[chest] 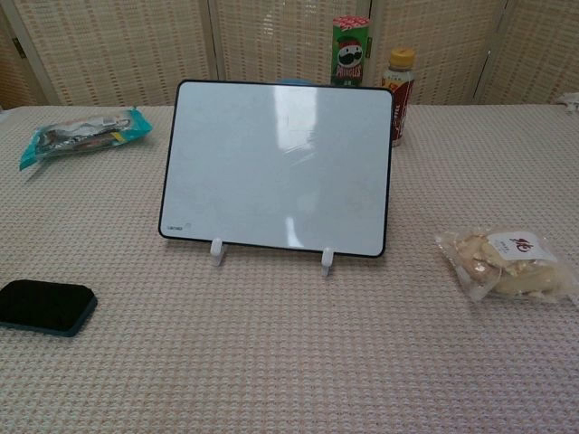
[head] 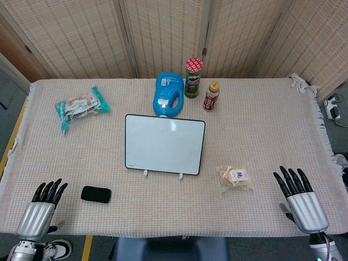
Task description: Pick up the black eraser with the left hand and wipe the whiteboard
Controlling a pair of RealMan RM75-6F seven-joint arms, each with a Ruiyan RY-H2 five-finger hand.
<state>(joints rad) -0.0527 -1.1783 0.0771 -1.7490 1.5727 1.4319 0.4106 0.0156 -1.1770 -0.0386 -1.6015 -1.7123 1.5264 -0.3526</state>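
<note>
The black eraser (head: 96, 194) (chest: 45, 306) lies flat on the woven cloth near the table's front left. The whiteboard (head: 165, 143) (chest: 277, 166) stands propped on two white feet at the middle of the table, leaning back. My left hand (head: 41, 212) hovers palm down at the front left corner, fingers spread, a short way left of the eraser and not touching it. My right hand (head: 302, 202) hovers palm down at the front right corner, fingers apart, holding nothing. Neither hand shows in the chest view.
Behind the board stand a blue bottle (head: 168, 94), a green chips can (head: 193, 77) (chest: 351, 50) and a small brown bottle (head: 212, 95) (chest: 399, 93). A teal snack packet (head: 81, 106) (chest: 83, 132) lies far left. A clear bag of snacks (head: 235, 176) (chest: 508, 262) lies right of the board.
</note>
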